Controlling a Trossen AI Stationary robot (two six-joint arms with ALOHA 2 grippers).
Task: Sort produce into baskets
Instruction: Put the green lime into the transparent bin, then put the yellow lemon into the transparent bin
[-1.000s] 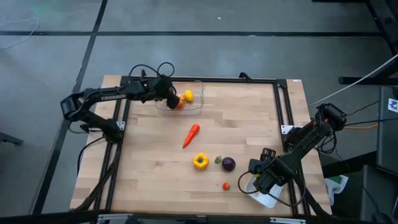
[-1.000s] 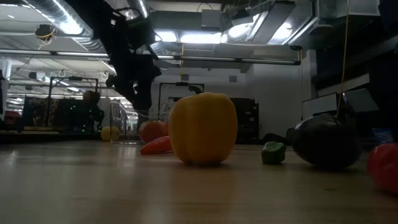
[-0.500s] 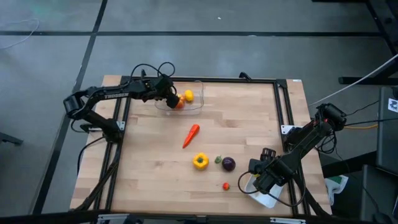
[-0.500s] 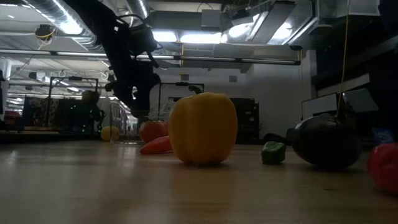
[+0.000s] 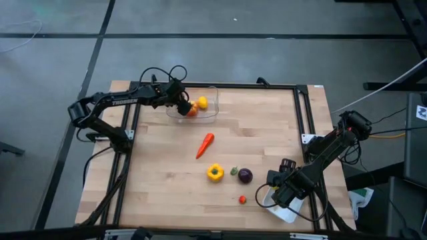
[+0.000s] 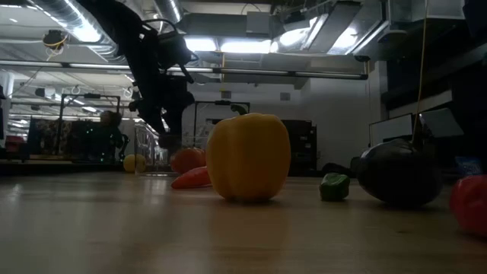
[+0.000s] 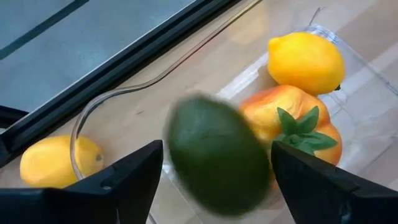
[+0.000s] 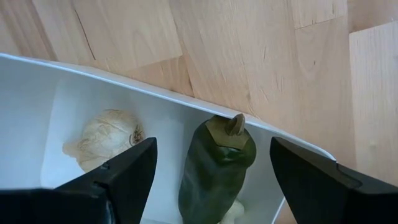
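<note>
Widened a bit since a second ago: left tool point(image 7: 214, 180), open now over clear tub point(image 7: 373, 81), blurred green piece point(image 7: 217, 165) between fingers, apparently dropping beside tomato point(image 7: 292, 121). Best to lift straight up, avoiding rim.

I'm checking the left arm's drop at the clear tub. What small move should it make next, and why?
Probably lift the left gripper straight up and clear. Its fingers are spread, and the green fruit shows blurred between them without touching either, over the clear tub, beside the orange tomato and a lemon. Produce remains on the table, such as the red carrot.
</note>
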